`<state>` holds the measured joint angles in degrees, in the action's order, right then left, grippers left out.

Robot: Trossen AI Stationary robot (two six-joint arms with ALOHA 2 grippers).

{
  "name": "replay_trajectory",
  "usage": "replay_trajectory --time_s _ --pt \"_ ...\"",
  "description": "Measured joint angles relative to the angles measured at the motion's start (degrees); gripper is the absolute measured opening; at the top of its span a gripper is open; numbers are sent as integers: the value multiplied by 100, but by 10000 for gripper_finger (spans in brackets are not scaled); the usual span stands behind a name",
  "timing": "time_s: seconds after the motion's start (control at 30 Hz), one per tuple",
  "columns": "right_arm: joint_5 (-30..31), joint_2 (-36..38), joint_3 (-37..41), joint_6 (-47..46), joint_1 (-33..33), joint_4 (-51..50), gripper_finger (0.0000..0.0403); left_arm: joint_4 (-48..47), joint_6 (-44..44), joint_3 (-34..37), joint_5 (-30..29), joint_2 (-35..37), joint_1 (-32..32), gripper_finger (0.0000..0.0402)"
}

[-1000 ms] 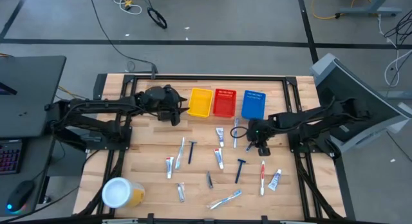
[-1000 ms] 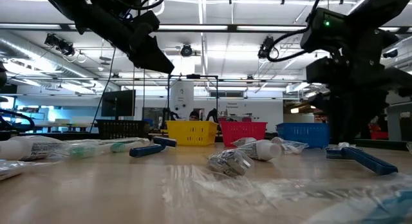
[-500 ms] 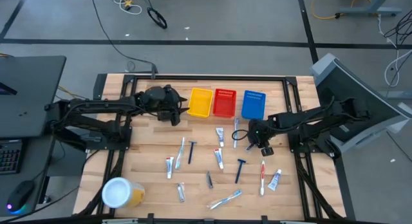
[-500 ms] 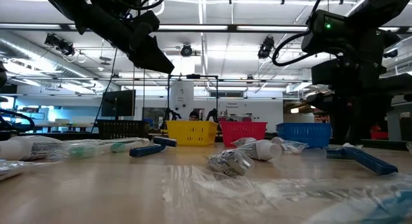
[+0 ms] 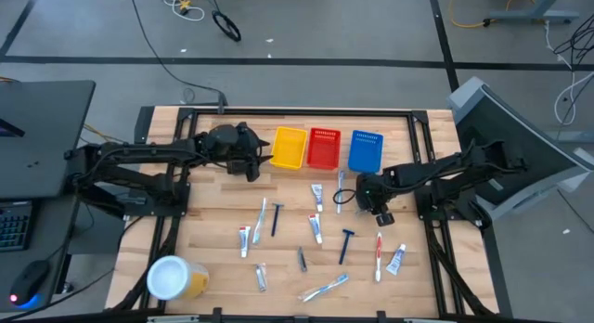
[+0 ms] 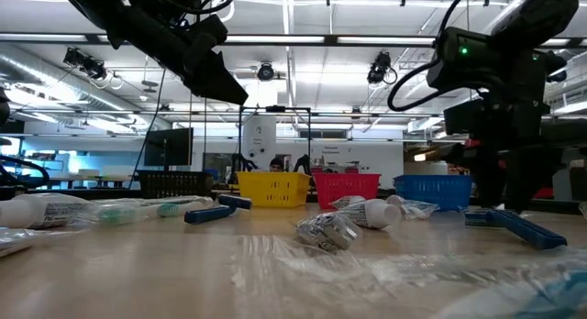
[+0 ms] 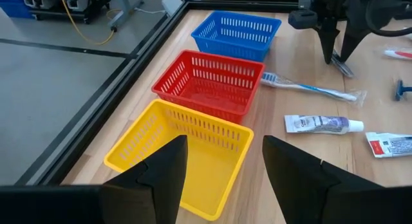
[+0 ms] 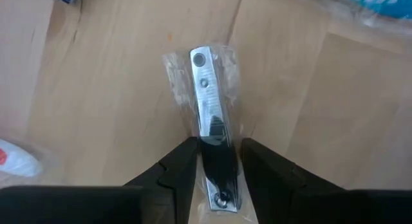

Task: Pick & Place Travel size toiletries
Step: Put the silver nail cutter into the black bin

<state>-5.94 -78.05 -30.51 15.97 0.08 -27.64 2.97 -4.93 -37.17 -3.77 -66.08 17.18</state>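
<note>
Right wrist view: right gripper (image 8: 211, 161) down at the table, fingers apart but close on either side of a wrapped metal clipper (image 8: 210, 114), flat on the wood, not yet clamped. High view: same gripper (image 5: 364, 195) mid-table, just in front of the blue basket (image 5: 365, 150), with a toothbrush (image 5: 340, 189) and a white tube (image 5: 317, 196) just beside, other toiletries spread nearer the front. Left gripper (image 7: 222, 161) parked just left of the yellow basket (image 7: 187, 153), fingers wide apart and empty. Likely risks: slick wrapper and a thin flat piece, so pads may skate off or pinch only film; fingertips hard on the wood could jam; a skewed close could spin the clipper into the toothbrush. Room: open wood to the right and toward the front; baskets close behind, so a straight lift looks safest before any travel over the rims.
</note>
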Motion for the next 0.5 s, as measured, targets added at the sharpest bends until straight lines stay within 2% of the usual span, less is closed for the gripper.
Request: replay_trajectory --time_s 0.2,0.37,0.5 --pt "117 -10 6 -54 2 25 116 1 7 0 2 0 -1 212" --pt "-33 -17 16 -681 -4 195 84 64 140 0 2 0 -1 212" --pt "-257 -29 16 -1155 -4 521 73 86 427 -2 2 0 -1 212"
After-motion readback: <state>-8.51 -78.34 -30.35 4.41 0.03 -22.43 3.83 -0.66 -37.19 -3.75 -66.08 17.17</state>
